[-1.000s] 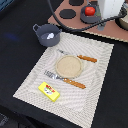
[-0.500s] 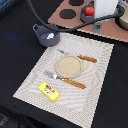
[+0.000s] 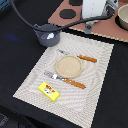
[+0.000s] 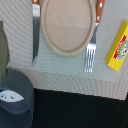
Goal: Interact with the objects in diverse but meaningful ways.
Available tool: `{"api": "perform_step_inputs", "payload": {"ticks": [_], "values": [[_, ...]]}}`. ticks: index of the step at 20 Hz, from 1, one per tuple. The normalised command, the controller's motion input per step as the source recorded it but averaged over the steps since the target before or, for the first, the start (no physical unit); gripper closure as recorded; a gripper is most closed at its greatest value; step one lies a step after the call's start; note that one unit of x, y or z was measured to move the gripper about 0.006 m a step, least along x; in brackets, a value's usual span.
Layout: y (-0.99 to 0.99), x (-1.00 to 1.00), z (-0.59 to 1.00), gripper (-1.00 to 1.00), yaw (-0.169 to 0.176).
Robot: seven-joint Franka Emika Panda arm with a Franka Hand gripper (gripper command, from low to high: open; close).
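A grey pot [image 3: 47, 35] stands on the black table just beyond the striped placemat [image 3: 95, 95], with something white inside it [image 4: 6, 95]. In the wrist view the pot [image 4: 17, 107] is close under the camera. A yellow box [image 3: 49, 91] lies flat on the mat's near corner and also shows in the wrist view [image 4: 119, 45]. My gripper [image 3: 89, 27] hangs below the white arm at the far side, above the mat's far edge. Its fingers are too blurred to read.
A round wooden plate [image 3: 68, 66] sits mid-mat between an orange-handled knife [image 3: 80, 57] and fork [image 3: 65, 80]. A brown toy stove [image 3: 70, 12] with black burners lies behind. A pale pan [image 3: 122, 17] stands at the exterior view's right. A black cable [image 3: 30, 22] arcs over the pot.
The arm has shifted slightly toward the exterior view's left and now covers the red thing seen beside it earlier. The items on the mat have not moved.
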Motion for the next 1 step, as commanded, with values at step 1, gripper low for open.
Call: {"api": "perform_step_inputs", "payload": {"ticks": [1], "values": [[0.00,0.00,0.00,-1.00,0.000]]}}
